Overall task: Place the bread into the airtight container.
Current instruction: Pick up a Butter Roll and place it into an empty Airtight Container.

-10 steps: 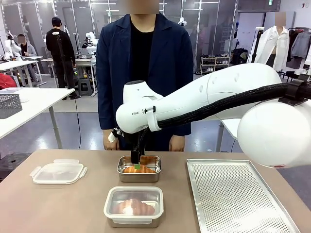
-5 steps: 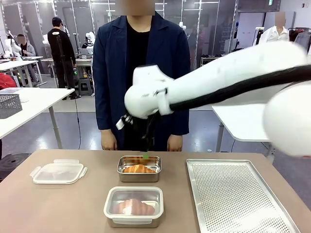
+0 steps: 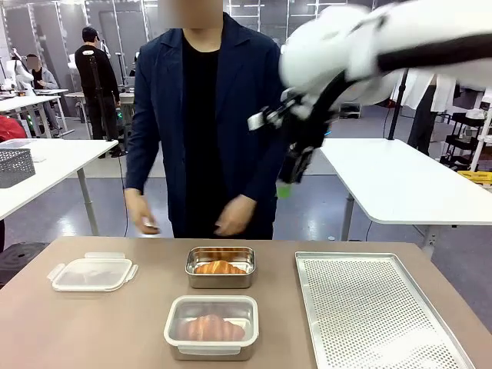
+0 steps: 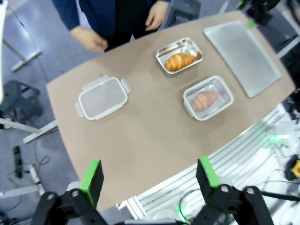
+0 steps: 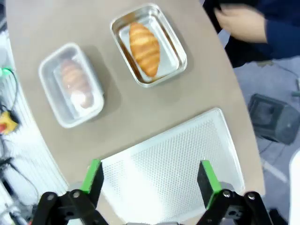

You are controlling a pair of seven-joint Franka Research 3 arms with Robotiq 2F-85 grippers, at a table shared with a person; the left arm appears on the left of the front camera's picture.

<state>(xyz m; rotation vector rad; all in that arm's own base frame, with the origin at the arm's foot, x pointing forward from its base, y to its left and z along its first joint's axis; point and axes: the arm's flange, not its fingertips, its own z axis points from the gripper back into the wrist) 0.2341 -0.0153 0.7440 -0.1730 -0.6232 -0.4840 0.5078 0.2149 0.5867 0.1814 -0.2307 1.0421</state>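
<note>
A brown counter [image 3: 92,323] is seen with a person standing at its far side. A croissant [image 3: 220,267] lies in an open steel container [image 3: 221,266] at the middle. Just nearer, a second croissant [image 3: 211,327] is sealed inside a lidded container [image 3: 211,327]. A loose clear lid [image 3: 91,273] lies to the left, a perforated tray [image 3: 377,307] to the right. The right gripper [image 5: 150,180] is raised high above the counter, fingers apart and empty. The left gripper [image 4: 149,176] is likewise held high, fingers spread wide, nothing between them.
</note>
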